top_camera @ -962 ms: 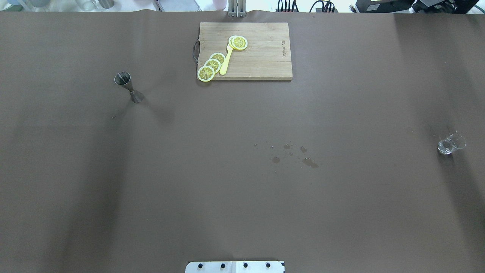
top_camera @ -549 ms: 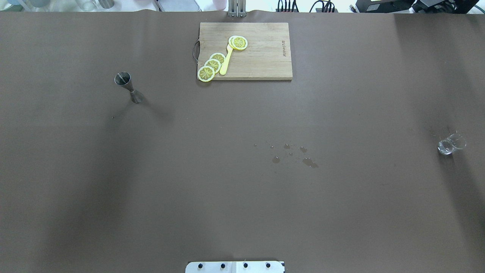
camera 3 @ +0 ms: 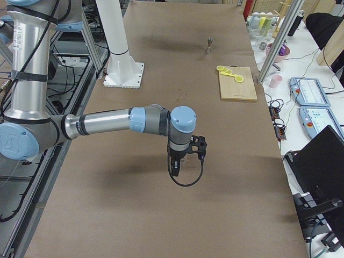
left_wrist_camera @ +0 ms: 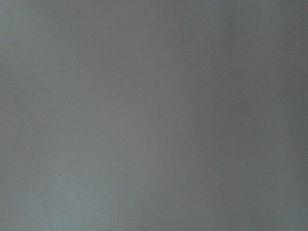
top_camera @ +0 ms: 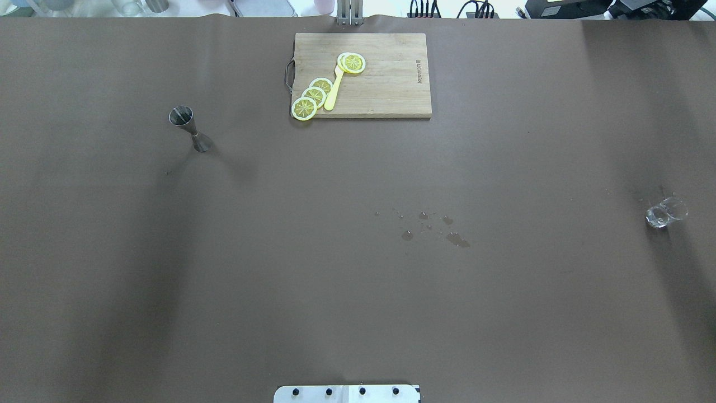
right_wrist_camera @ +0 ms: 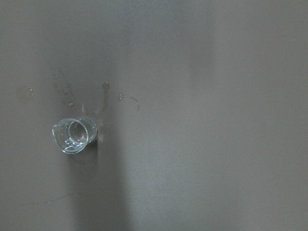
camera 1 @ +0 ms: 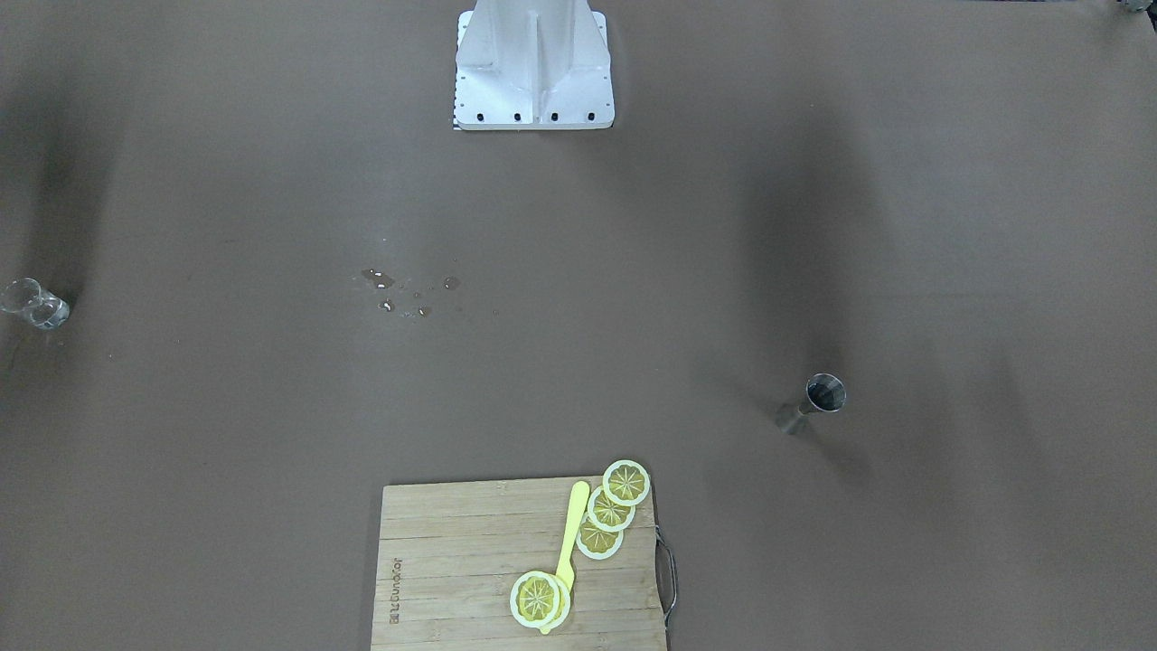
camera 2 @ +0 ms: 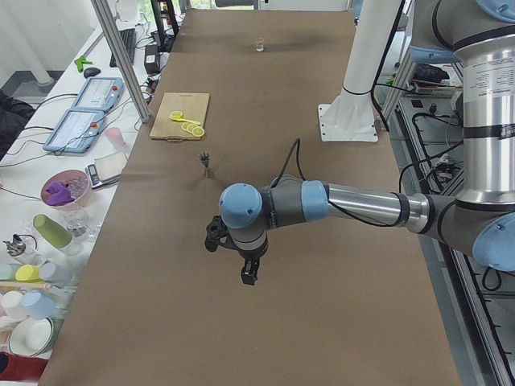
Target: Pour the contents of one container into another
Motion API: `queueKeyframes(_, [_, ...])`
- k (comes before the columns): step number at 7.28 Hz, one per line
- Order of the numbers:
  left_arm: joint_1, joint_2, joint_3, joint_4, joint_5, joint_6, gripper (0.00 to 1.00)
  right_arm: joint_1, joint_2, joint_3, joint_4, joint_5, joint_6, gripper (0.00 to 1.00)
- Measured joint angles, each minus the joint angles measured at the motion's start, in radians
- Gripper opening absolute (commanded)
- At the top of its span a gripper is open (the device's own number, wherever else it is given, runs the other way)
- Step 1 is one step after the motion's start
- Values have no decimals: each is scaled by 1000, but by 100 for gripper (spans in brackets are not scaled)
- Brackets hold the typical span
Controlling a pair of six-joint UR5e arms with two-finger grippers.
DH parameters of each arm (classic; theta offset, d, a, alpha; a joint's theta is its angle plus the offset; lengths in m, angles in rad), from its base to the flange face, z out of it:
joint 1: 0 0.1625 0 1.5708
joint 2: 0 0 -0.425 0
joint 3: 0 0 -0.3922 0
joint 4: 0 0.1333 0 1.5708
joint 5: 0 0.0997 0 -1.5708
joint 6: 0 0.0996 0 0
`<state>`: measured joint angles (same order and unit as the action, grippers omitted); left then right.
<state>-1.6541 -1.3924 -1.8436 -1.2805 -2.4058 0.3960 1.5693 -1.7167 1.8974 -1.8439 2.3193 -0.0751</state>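
A steel jigger (top_camera: 190,129) stands upright on the brown table at the left, also seen in the front view (camera 1: 813,402). A small clear glass (top_camera: 665,212) stands far to the right, and the right wrist view shows the glass (right_wrist_camera: 74,135) from above at lower left. Neither gripper shows in the overhead or front views. My left gripper (camera 2: 248,275) hangs above the bare table in the exterior left view. My right gripper (camera 3: 173,170) hangs over the glass's area in the exterior right view. I cannot tell whether either is open or shut.
A wooden cutting board (top_camera: 386,84) with lemon slices (top_camera: 313,96) and a yellow knife (top_camera: 333,92) lies at the far middle. Water drops (top_camera: 436,229) spot the centre. The robot's base plate (top_camera: 347,394) sits at the near edge.
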Motion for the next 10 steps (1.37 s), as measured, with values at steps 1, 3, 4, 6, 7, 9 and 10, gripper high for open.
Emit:
queueKeyframes(1, [0,46,7,-65,2,-9,98,0,0,0,0,0,0,100])
queueKeyframes(3, [2,88,32,-150,3,-137,98,0,1,0,0,0,-3,100])
queueKeyframes(4, [3,88,53,-194,3,-190,98,0,1,0,0,0,-4,100])
queueKeyframes(6, [5,59,94,-243,2,-251,98,0,2,0,0,-1,-5,100])
queueKeyframes(7, [5,50,101,-253,0,-260,98,0,2,0,1,-1,-5,100])
queueKeyframes(9, [5,44,103,-259,0,-260,98,0,2,0,1,-2,-5,100])
queueKeyframes(10, [5,43,100,-259,0,-259,98,0,2,0,1,-3,-5,100])
